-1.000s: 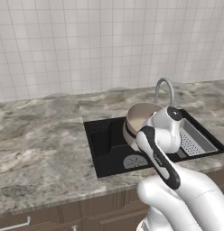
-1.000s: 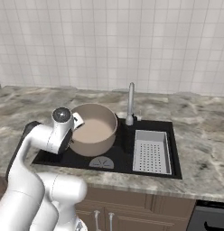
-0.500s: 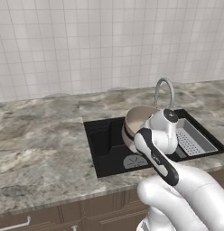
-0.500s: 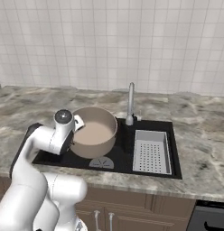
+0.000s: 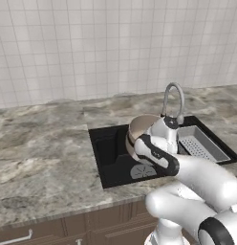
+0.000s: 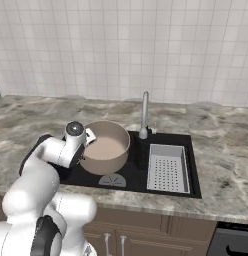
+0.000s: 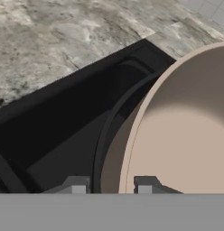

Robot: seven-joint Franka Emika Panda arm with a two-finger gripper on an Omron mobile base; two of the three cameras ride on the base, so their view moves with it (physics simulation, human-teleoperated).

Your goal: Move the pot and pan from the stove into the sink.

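The beige pot point(image 6: 105, 147) hangs inside the black sink point(image 6: 161, 141), toward its left half, with the gripper point(image 7: 111, 185) clamped on the near-left part of its rim: in the hand view the two grey fingertips point(image 7: 77, 186) straddle the thin tan wall, one outside and one inside, so the jaws look closed on the pot's rim. From the right base view the pot seems to sit just above or on the basin floor, over the round drain point(image 6: 112, 180), though I cannot tell whether its bottom is actually touching. That is the risk as I see it: if the fingers let go while the pot is still raised or tilted, it would drop and rock, perhaps knocking against the grey drainer tray point(image 6: 168, 167) just beside it or the silver faucet point(image 6: 145, 114) behind. A grip on one edge of so deep a pot also looks likely to let it swing or slip. The right base view gives the open mouth of the pot and its gap from the tray plainly; the left base view point(image 5: 142, 128) hides most of the pot behind the arm but shows the bare left end of the basin and the marble counter point(image 5: 44, 153) beyond. The hand view alone shows the grip itself, and a dark curved band point(image 7: 109, 122) along the pot's outer side, probably its handle.
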